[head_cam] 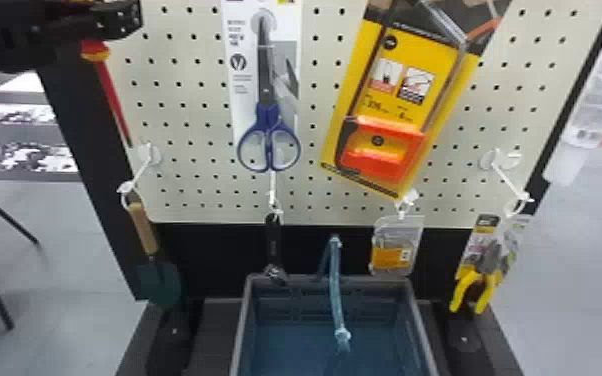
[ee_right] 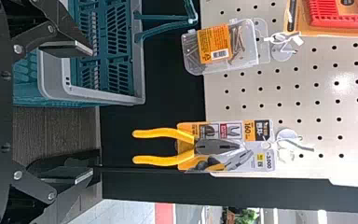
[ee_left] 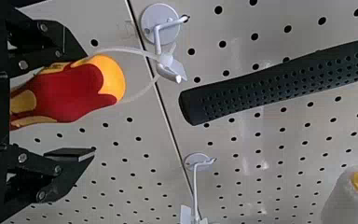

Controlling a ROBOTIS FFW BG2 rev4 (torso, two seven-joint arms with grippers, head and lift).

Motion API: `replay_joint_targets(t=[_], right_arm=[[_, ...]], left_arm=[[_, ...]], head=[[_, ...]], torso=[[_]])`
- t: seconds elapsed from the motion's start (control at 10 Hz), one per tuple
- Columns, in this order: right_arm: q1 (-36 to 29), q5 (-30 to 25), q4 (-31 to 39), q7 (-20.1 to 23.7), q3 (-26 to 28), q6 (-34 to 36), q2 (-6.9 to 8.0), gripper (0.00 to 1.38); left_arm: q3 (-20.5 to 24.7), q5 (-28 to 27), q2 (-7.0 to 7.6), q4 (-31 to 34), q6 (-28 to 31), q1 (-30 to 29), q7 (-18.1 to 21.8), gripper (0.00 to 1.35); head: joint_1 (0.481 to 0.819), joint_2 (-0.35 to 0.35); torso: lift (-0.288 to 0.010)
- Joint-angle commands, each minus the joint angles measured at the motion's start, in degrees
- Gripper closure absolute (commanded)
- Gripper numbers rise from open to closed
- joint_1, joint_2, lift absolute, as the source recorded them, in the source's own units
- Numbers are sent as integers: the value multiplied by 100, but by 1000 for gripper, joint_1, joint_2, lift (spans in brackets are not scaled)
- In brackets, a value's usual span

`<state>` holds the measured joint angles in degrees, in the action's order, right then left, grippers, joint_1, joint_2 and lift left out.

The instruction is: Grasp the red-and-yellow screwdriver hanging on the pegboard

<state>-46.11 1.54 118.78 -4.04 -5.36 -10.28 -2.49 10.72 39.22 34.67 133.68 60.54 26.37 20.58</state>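
At the pegboard's (head_cam: 192, 135) upper left, red-and-yellow screwdriver (head_cam: 114, 102) hangs by a looped tie (ee_left: 142, 94) on a white hook (ee_left: 158, 39); handle between left hand's (head_cam: 126, 21) fingers, which are apart, unclenched. Right hand (ee_right: 91, 112) faces the pegboard's pliers (ee_right: 163, 160) side, released, fingers spread.
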Motion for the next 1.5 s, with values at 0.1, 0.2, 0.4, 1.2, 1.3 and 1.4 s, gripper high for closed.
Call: replay_joint_targets(t=[0.1,0.2,0.4,1.2,1.3,1.4], right_arm=[[-43,31,27,0,0,9,-5,374],[-43,40,27,0,0,18,-14,374],[-56,57,41,0,0,18,-14,374],[-80,66,41,0,0,35,-23,374],[-80,66,41,0,0,35,-23,374],[-68,66,41,0,0,35,-23,374]], left_arm=[[-9,-19,22,-1,55,5,-2,845],[-18,-46,31,-1,46,5,-2,966],[-18,-81,31,-1,46,-20,-2,1033],[-18,-178,14,28,37,-56,-2,1156],[-9,-178,5,28,37,-56,7,1156],[-9,-169,5,28,37,-56,7,1156]], head=[[549,0],[549,0],[549,0],[549,0],[549,0],[549,0]], torso=[[-100],[-100],[-100],[-100],[-100],[-100]])
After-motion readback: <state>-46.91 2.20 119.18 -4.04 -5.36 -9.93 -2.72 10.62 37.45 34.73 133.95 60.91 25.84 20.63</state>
